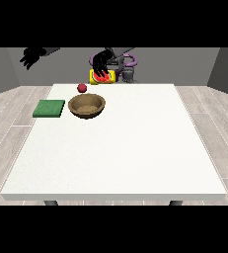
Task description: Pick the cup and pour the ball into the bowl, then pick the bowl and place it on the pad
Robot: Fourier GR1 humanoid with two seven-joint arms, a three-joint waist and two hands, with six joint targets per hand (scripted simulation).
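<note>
As matters stand: neither part of the task reads as done. The pour is unfinished and the bowl is not yet on the pad.
Cup: the cup (102, 77) is yellow with a red patch on its face. It sits at the upper centre of the frame, at the table's far edge, under a hand.
Cup axis: it shows wider than tall, so its long axis appears to run across the frame and it seems tipped onto its side. Which end is the mouth cannot be told.
Ball: the red ball (82, 88) rests on the table (135, 148), just beyond the bowl's far rim and to the lower left of the cup. It is outside the bowl.
Bowl: the wooden bowl (87, 106) stands upright, mouth up, left of centre. Nothing shows inside it.
Pad: the green pad (49, 108) lies flat near the table's left edge, beside the bowl but apart from it, with nothing on it.
Hand at the view's right: this hand (100, 63) hangs over the cup with its fingers draped down round it, judged to be grasping the cup.
Hand at the view's left: this hand (31, 57) is raised in the upper left, clear of the table, fingers relaxed and holding nothing.
Remaining: get the ball into the bowl, then grasp the bowl and set it on the pad.
</note>
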